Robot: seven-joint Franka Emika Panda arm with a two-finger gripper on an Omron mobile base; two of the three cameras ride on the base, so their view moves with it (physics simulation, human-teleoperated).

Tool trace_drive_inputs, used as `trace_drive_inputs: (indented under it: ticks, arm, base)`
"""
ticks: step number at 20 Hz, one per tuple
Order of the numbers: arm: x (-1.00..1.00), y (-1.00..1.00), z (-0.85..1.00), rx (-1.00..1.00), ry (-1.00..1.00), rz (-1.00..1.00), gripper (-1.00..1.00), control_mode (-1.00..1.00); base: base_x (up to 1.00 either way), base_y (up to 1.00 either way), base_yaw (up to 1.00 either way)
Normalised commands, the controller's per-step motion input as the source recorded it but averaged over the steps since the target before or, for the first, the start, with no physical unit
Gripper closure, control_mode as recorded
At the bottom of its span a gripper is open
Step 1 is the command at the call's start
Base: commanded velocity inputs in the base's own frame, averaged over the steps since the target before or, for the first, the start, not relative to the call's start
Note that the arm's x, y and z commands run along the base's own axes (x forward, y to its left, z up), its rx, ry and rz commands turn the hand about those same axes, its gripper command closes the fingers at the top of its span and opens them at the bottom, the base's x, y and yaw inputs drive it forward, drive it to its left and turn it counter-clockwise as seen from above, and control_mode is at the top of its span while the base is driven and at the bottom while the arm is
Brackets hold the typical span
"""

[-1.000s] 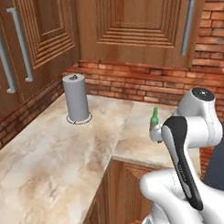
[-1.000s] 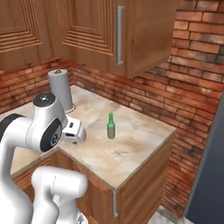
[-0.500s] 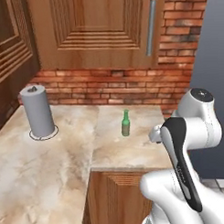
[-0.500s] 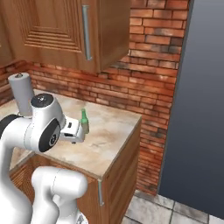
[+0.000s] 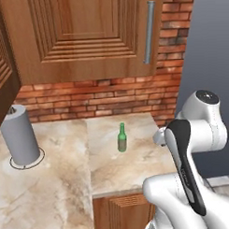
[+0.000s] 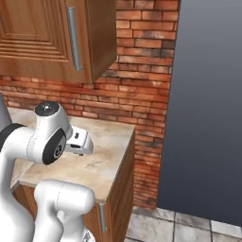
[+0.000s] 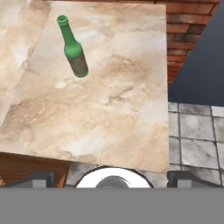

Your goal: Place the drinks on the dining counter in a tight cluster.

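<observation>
Standing green bottle on counter

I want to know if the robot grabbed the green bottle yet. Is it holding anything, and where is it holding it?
Nothing is held. The end effector is open, and the green glass bottle stands alone on the marble counter, apart from it.

My bottle is dark green glass with what looks like a greyish label, though it's small. The counter is beige-brown marbled stone. Behind: red-brown brick wall, warm wood cabinets, a grey paper-towel roll.
</observation>
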Motion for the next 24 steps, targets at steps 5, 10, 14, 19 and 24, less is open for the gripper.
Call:
trace_drive_inputs:
  ticks: [5,10,14,19,24]
  arm:
    - [0.00,0.00,0.00,0.00,0.00,0.00,-1.00,1.00]
    - [0.00,0.00,0.00,0.00,0.00,0.00,-1.00,1.00]
    - [0.00,0.00,0.00,0.00,0.00,0.00,-1.00,1.00]
    - [0.11,0.09,0.00,0.00,0.00,0.00,-1.00,-1.00]
    - [1.00,0.88,0.05,-0.11,0.11,0.26,-1.00,-1.00]
  base:
    - [0.39,0.25,0.00]
    - [0.00,0.00,0.00]
    - [0.00,0.00,0.00]
    - [0.00,0.00,0.00]
    - [0.00,0.00,0.00]
